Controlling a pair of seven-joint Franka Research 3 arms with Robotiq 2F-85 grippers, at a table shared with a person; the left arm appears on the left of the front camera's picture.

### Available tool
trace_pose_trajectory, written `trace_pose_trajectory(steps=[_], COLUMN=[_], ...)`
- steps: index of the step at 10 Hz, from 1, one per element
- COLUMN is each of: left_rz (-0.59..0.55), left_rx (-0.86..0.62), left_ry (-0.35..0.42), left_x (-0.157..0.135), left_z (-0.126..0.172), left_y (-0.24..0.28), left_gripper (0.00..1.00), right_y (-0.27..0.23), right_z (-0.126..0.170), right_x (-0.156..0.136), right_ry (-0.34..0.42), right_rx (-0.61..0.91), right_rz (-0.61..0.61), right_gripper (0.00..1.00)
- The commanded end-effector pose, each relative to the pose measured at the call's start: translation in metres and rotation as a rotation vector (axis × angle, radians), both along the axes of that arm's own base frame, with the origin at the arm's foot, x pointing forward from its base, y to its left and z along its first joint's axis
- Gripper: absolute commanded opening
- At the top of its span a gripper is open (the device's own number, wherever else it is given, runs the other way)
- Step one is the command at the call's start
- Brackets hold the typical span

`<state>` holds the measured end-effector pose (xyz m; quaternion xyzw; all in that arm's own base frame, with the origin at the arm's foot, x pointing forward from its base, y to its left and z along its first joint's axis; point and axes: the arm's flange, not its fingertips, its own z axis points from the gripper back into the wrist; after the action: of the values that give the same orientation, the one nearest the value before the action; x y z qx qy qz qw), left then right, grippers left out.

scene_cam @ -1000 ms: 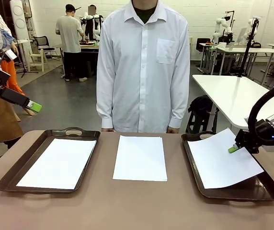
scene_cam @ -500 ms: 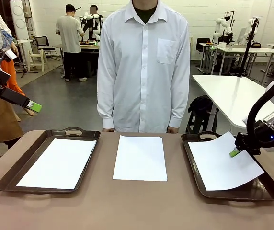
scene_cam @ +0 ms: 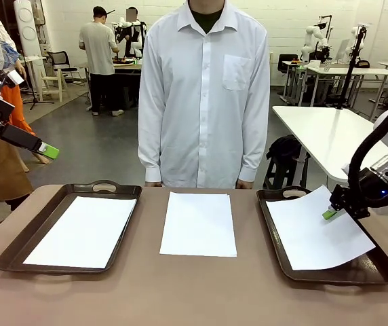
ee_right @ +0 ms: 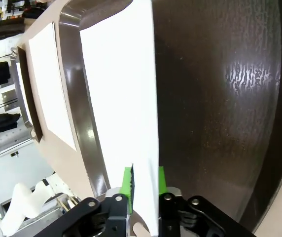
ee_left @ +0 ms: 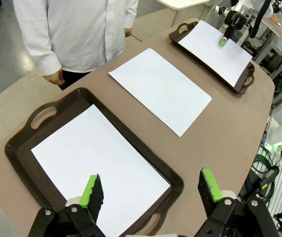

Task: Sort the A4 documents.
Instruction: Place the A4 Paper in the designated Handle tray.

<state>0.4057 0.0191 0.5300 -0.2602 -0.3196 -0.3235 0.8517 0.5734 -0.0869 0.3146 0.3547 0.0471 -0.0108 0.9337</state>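
Note:
Three A4 documents lie in a row. One sheet (scene_cam: 82, 231) fills the left tray (scene_cam: 102, 185). Another (scene_cam: 199, 224) rests on the bare table in front of the person. The third (scene_cam: 316, 234) lies in the right tray (scene_cam: 264, 210), its far right edge lifted. My right gripper (scene_cam: 330, 214) is at that edge; in the right wrist view its green pads (ee_right: 127, 181) stand slightly apart with the sheet (ee_right: 121, 89) between them. My left gripper (ee_left: 151, 190) hangs open above the left tray's sheet (ee_left: 96, 163), and in the front view it hovers high at the left (scene_cam: 48, 151).
The person in a white shirt (scene_cam: 204, 95) stands at the far edge, hands down. Both trays are dark brown with handles. Another white table (scene_cam: 330, 136) stands behind on the right. People and equipment are farther back.
The right gripper has hardly moved, and the sheet has slid and sunk lower into the tray. Its pads have parted a little. The left arm is still.

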Motion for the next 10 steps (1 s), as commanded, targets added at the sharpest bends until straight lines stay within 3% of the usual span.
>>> trace_pose_trajectory(steps=[1,2,3,4,5,6,7,8,9,10], left_rz=[-0.004,-0.004,-0.004,-0.004,-0.004,-0.004,-0.004,-0.004,-0.004,-0.004], left_rx=[0.004,0.004,0.004,0.004,0.004,0.004,0.004,0.004,0.004,0.004], left_ry=[0.0,0.0,0.0,0.0,0.0,0.0,0.0,0.0,0.0,0.0], left_x=[0.0,0.0,0.0,0.0,0.0,0.0,0.0,0.0,0.0,0.0], left_z=[0.0,0.0,0.0,0.0,0.0,0.0,0.0,0.0,0.0,0.0], left_y=[0.0,0.0,0.0,0.0,0.0,0.0,0.0,0.0,0.0,0.0], left_gripper=[1.0,1.0,1.0,1.0,1.0,1.0,1.0,1.0,1.0,1.0], right_y=[0.002,-0.001,-0.002,-0.004,-0.008,-0.013,-0.017,-0.02,-0.022,-0.022], right_z=[0.004,0.005,0.007,0.01,0.012,0.016,0.018,0.02,0.022,0.022], right_x=[-0.009,-0.011,-0.013,-0.015,-0.017,-0.02,-0.022,-0.025,-0.027,-0.028], right_ry=[0.017,0.014,0.011,0.007,0.009,0.006,-0.001,-0.008,-0.016,-0.016], right_rx=[-0.049,-0.083,-0.089,-0.099,-0.109,-0.122,-0.124,-0.119,-0.113,-0.105], right_rz=[-0.014,-0.032,-0.038,-0.05,-0.064,-0.082,-0.098,-0.108,-0.117,-0.12], right_gripper=[0.42,0.34,0.61,0.53,0.8,0.72,0.99,0.92,1.0,1.0])
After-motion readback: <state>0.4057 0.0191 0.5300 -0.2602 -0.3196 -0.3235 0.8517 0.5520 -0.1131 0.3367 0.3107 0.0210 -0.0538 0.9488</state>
